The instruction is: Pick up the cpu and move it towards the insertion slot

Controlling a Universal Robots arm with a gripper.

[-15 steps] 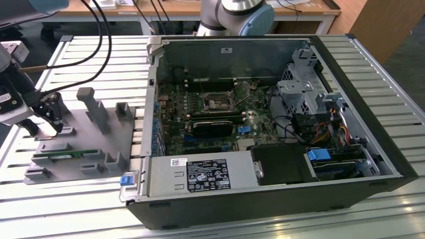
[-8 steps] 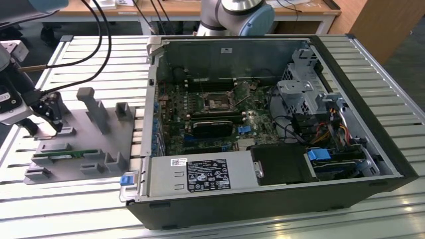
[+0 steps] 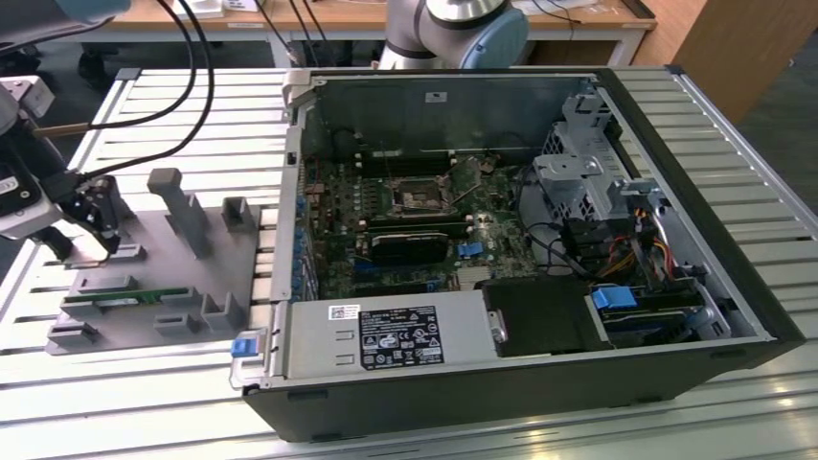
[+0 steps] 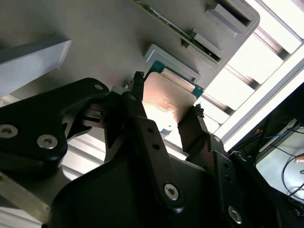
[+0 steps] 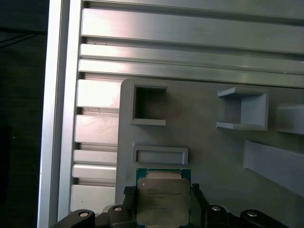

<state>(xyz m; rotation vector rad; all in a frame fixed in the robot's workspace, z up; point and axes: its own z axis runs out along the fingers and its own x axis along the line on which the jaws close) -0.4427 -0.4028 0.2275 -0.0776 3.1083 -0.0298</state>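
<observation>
Slatted metal surface (image 3: 141, 383) carries a grey holder (image 3: 179, 278) and an open computer case (image 3: 715, 220). Just above the holder, the gripper (image 4: 167, 95) clamps the cpu (image 5: 163, 202) by two opposite edges. The insertion slot (image 3: 420, 198) sits well apart from the gripper, inside the case.

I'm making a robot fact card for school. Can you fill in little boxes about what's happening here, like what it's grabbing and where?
gripper: shut on the chip, fingers against two opposite edges
chip: silvery square, beside a small bracket on the gray holder
lifted or not: cannot tell
gray holder: on the metal table, at the exterior view's left of the computer case
socket: inside the open computer case, well apart from the chip
</observation>
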